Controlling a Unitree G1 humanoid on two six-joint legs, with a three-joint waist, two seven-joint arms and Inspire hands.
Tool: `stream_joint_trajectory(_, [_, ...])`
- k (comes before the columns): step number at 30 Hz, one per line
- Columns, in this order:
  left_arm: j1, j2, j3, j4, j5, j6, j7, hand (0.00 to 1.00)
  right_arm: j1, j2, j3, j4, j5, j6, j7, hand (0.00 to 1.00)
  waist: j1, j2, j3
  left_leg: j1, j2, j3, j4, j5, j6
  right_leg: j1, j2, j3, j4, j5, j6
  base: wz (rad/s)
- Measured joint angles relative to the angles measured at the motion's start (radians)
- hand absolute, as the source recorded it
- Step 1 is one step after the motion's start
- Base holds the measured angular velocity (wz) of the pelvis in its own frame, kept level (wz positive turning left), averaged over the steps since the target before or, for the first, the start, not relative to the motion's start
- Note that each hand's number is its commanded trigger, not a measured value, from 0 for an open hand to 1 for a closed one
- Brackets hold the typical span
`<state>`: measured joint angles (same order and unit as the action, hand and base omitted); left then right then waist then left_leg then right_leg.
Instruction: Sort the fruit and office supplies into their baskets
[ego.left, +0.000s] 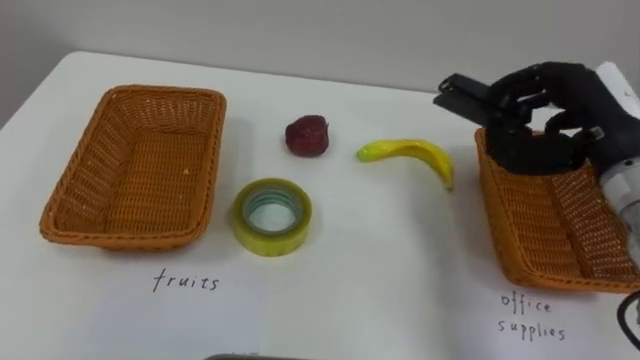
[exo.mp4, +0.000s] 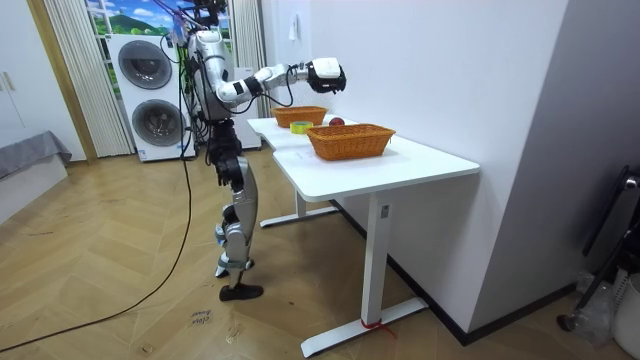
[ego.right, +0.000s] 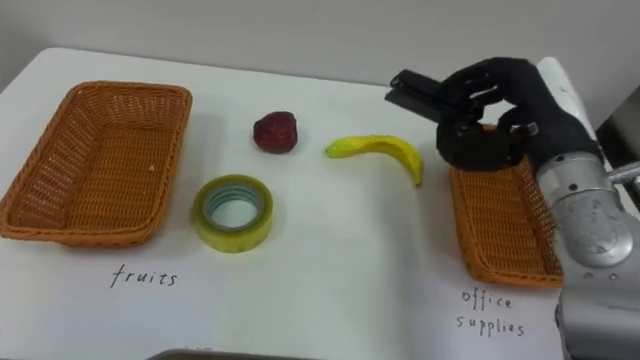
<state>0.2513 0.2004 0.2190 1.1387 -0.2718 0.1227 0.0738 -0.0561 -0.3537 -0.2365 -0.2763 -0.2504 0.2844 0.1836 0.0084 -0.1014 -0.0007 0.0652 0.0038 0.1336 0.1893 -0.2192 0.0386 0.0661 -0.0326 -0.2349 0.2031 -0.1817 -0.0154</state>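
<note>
My right hand (ego.left: 548, 108) is raised over the far end of the right wicker basket (ego.left: 540, 232), the one labelled office supplies. Its fingers are curled round a black oblong item (ego.left: 461, 97), which looks like a stapler and sticks out to the left. No item can be seen on the visible floor of this basket. On the white table (ego.left: 380, 260) lie a yellow banana (ego.left: 410, 154), a dark red fruit (ego.left: 307, 135) and a yellow-green roll of tape (ego.left: 273, 215). The left wicker basket (ego.left: 130, 160), labelled fruits, holds nothing.
In the room view I stand at the table, with my right arm stretched out over it. Both baskets sit near the table's side edges. Handwritten labels (ego.left: 186, 282) mark the tabletop in front of each basket.
</note>
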Motion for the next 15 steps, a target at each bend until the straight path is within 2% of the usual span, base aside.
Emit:
stream_joint_trajectory(5, [0.004,-0.001,0.015,-0.003,0.000,0.002,0.002,0.00,0.001,-0.001,-0.034,0.072,0.014,-0.003,-0.085,1.00,-0.007,0.002,-0.0005,0.002,0.000,0.001,0.000,0.000,0.000,-0.001,0.001,0.007,0.000,0.000,0.000,0.00])
stream_joint_trajectory(9, [0.009,-0.001,0.016,-0.005,0.000,0.011,0.002,0.00,0.001,-0.001,-0.040,0.083,0.006,-0.003,-0.121,1.00,-0.009,0.008,-0.0009,0.010,0.000,0.003,-0.002,0.000,0.000,0.001,0.002,0.012,0.001,0.000,0.000,-0.04])
stream_joint_trajectory(12, [0.021,-0.002,0.016,-0.019,0.000,0.018,0.002,0.00,0.001,-0.002,-0.043,0.086,0.006,-0.003,-0.144,1.00,-0.017,0.016,-0.0050,0.015,0.000,0.003,-0.003,0.000,0.000,0.003,0.002,0.012,0.001,0.000,0.000,0.00])
stream_joint_trajectory(15, [0.026,-0.002,0.017,-0.020,0.000,0.022,0.002,0.00,0.001,-0.004,-0.043,0.090,0.006,-0.003,-0.157,1.00,-0.027,0.015,-0.0054,0.015,0.000,0.003,-0.002,0.000,0.000,0.004,0.002,0.013,0.002,0.000,0.000,0.00])
